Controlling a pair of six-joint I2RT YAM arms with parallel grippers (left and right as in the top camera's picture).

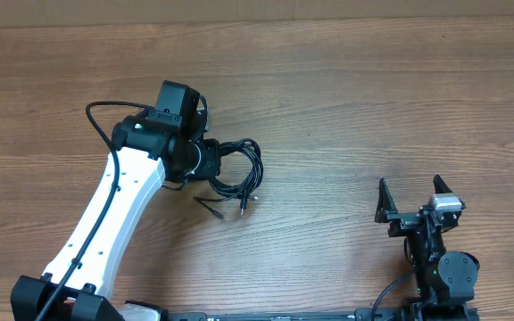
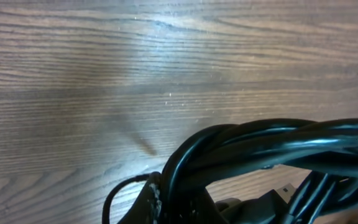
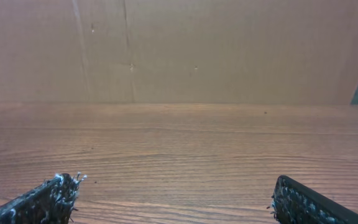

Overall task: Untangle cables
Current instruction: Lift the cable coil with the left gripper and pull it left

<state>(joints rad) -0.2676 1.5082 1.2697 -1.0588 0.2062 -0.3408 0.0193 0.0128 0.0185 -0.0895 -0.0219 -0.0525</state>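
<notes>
The cables (image 1: 244, 169) are one black knotted bundle of loops held up above the wooden table in my left gripper (image 1: 209, 160). Two loose plug ends (image 1: 211, 208) trail toward the front. In the left wrist view the bundle (image 2: 272, 146) fills the lower right, and its strands run between the fingers of my left gripper (image 2: 185, 202), which is shut on them. My right gripper (image 1: 410, 198) is open and empty at the front right, far from the bundle. In the right wrist view the fingertips of my right gripper (image 3: 174, 193) stand wide apart over bare wood.
The wooden table (image 1: 346, 98) stretches all round. A brown cardboard wall (image 3: 179, 50) stands along the far edge. A thicker black wire (image 1: 105, 107) loops off the left arm.
</notes>
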